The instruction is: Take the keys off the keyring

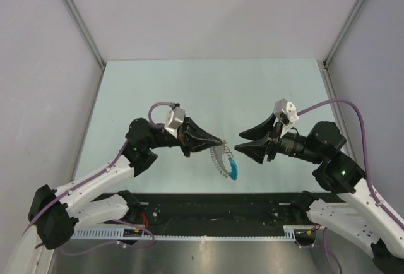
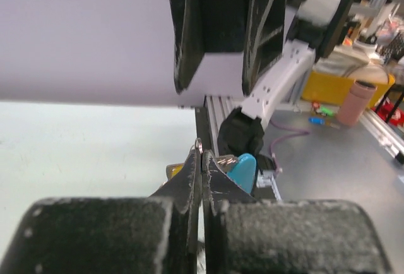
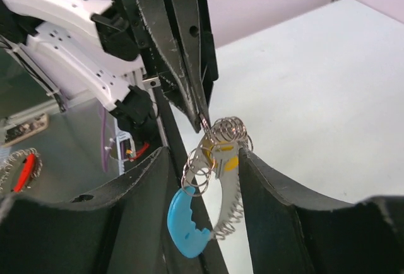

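My left gripper [image 1: 223, 141] is shut on the thin silvery keyring [image 3: 206, 122], holding it above the table. The keys [image 1: 221, 159] dangle below it: several silvery rings and pieces, a yellow-headed key [image 3: 222, 155], a coiled wire and one bright blue piece [image 3: 187, 225]. In the left wrist view the keyring [image 2: 199, 142] pokes out above my shut fingertips [image 2: 196, 160], with the blue piece [image 2: 242, 166] behind them. My right gripper [image 3: 203, 166] is open, its fingers pointing at the hanging bunch but not yet around it. From above it [image 1: 238, 142] sits just right of the bunch.
The pale table [image 1: 208, 91] is walled on three sides. A black strip and an aluminium rail [image 1: 208, 236] run along the near edge. Beyond the table in the left wrist view are a yellow box [image 2: 338, 88] and a pink cup [image 2: 353, 100].
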`<state>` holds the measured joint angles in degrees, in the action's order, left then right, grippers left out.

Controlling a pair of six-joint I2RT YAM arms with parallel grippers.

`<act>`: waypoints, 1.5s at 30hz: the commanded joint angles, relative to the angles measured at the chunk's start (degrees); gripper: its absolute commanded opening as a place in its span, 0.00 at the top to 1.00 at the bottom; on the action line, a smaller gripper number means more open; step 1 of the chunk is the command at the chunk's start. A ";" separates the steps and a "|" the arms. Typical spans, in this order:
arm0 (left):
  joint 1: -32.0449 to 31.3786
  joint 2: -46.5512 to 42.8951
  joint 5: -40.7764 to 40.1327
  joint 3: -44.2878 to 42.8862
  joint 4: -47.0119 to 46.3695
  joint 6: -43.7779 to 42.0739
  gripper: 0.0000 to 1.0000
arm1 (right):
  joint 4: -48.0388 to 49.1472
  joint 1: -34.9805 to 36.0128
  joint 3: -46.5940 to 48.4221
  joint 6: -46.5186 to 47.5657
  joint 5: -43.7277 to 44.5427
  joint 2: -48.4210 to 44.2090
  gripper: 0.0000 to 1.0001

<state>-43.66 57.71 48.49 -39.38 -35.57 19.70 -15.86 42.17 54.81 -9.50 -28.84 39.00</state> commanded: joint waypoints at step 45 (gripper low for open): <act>1.65 5.74 -5.51 4.57 -49.77 27.76 1.00 | 35.36 -2.97 -8.14 -7.02 -16.07 7.49 0.84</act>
<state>-42.35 63.88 42.78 -33.82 -72.93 46.61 15.29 39.35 46.37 -14.92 -42.46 45.74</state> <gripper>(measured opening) 0.007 0.257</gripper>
